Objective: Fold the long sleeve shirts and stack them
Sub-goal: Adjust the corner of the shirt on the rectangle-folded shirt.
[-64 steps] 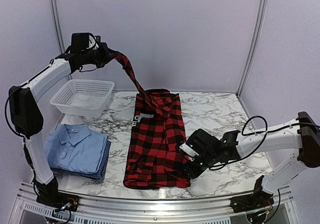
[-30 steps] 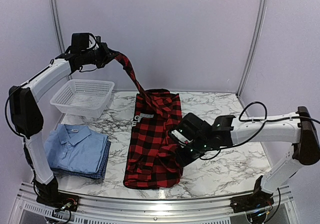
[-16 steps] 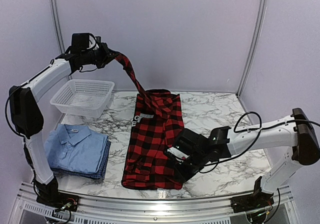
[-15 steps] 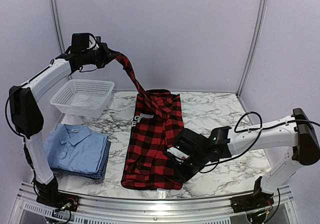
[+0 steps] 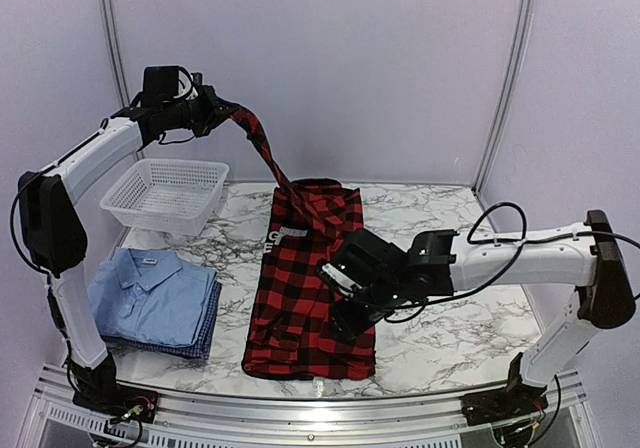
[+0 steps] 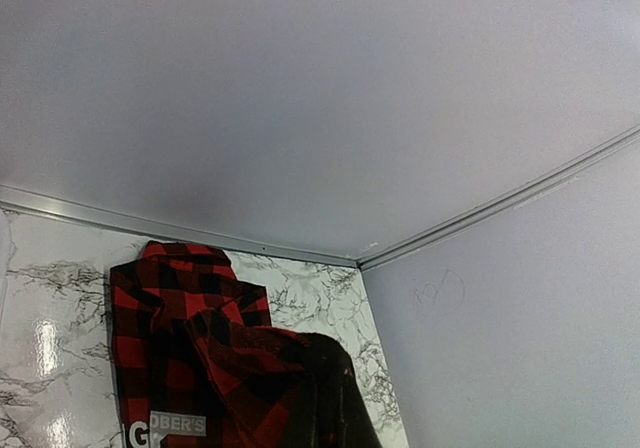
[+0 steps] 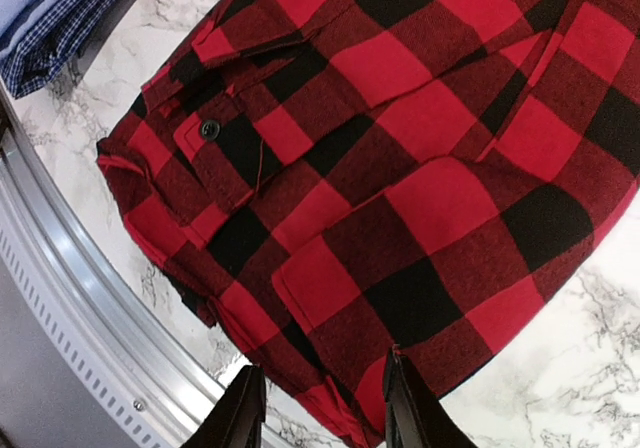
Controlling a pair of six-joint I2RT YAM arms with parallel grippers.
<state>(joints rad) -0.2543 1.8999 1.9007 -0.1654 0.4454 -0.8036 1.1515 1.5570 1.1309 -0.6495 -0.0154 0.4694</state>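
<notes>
we see the plaid shirt [image 5: 300, 278] running bottom-to-top of frame, lettering [image 5: 283, 235] partly hidden, left gripper [image 5: 212, 110] pinching its sleeve [image 5: 262, 148], right gripper [image 7: 320, 368] jaws spread.

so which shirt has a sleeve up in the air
The plaid shirt: one sleeve is pulled up high, while the light blue shirt and the checked shirt under it lie folded in a stack.

A white mesh basket [image 5: 150, 216] stands on the marble table [image 5: 430, 213], far left.
</notes>
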